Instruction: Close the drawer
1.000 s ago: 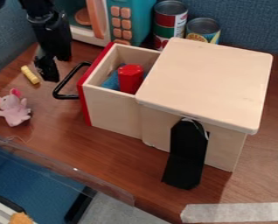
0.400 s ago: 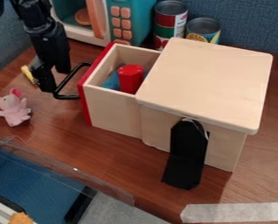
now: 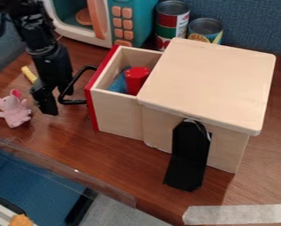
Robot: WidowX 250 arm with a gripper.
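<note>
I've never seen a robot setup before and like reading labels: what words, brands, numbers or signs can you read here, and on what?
None can be read with certainty.
Taller can: printed label, too small to read.
Shorter can: printed label, too small to read.
Toy microwave: no legible marks on its buttons.
Drawer and wooden box: no writing visible.

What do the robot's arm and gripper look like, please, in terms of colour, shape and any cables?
The arm is black, with chunky, blocky segments. The gripper is black too, narrow and angular. A black cable loops beside the arm's upper part.
</note>
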